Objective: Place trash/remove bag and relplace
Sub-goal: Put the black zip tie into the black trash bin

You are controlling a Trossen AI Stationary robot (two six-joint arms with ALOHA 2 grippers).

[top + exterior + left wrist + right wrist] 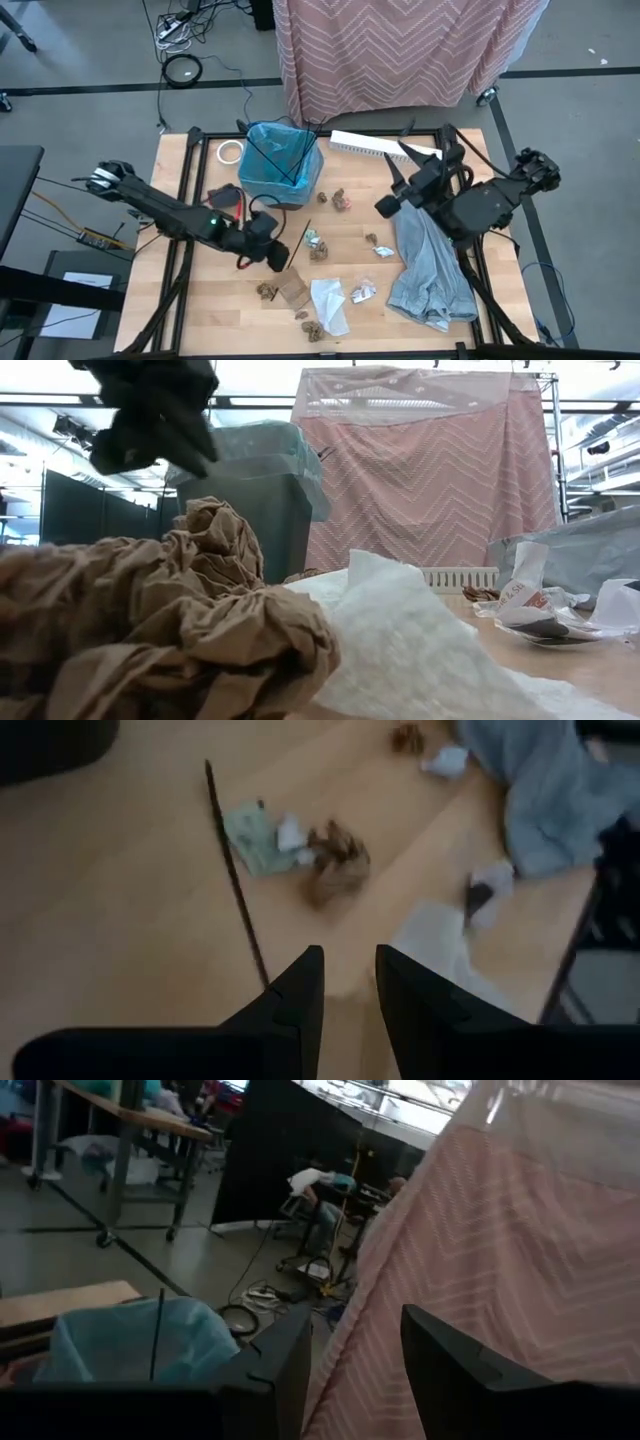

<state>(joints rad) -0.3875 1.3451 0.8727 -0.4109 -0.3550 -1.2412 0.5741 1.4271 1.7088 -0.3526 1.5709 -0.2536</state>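
The trash lies scattered on the wooden table: brown crumpled lumps (266, 291), white paper (330, 300), a flat cardboard piece (293, 288), a thin dark stick (235, 870) and small scraps (317, 245). The bin (282, 160), lined with a blue bag, stands at the far middle, with thin dark sticks leaning in it. My left gripper (277, 256) hangs low, slanting down, just beyond the cardboard piece; its fingers (350, 990) are slightly open with nothing between them. My right gripper (388, 203) is raised right of the bin, pointing level toward the bin and pink curtain, open (355, 1370) and empty.
A grey-blue bag (430, 265) lies crumpled on the table's right half under my right arm. A white tape ring (231, 152) sits left of the bin, and a long white strip (375, 146) lies right of it. A pink curtain (400, 60) hangs behind the table.
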